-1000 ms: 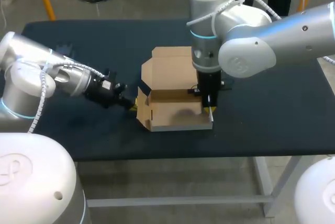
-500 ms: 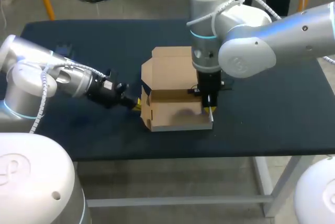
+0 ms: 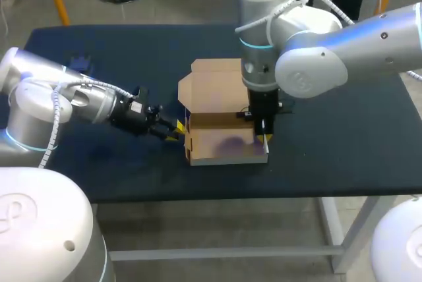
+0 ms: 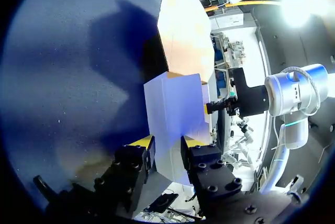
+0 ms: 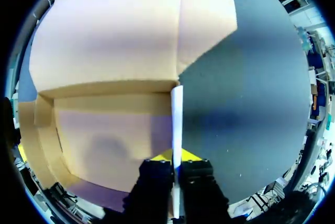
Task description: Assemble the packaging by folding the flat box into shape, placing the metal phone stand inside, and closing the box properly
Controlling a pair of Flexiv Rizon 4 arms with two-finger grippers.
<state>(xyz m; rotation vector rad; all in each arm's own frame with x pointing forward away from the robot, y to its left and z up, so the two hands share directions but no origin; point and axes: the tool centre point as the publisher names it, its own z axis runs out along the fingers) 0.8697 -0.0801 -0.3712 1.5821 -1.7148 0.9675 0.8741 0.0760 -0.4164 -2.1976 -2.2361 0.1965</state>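
I see one open box (image 3: 224, 145) on the counter (image 3: 343, 143). My left fingers (image 4: 142, 141) are opening beside its left wall, my right fingers (image 5: 191, 156) clamp its right wall.

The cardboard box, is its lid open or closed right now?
Open. The cardboard box has its lid swung back behind the base, leaving the inside uncovered in the head and right wrist views.
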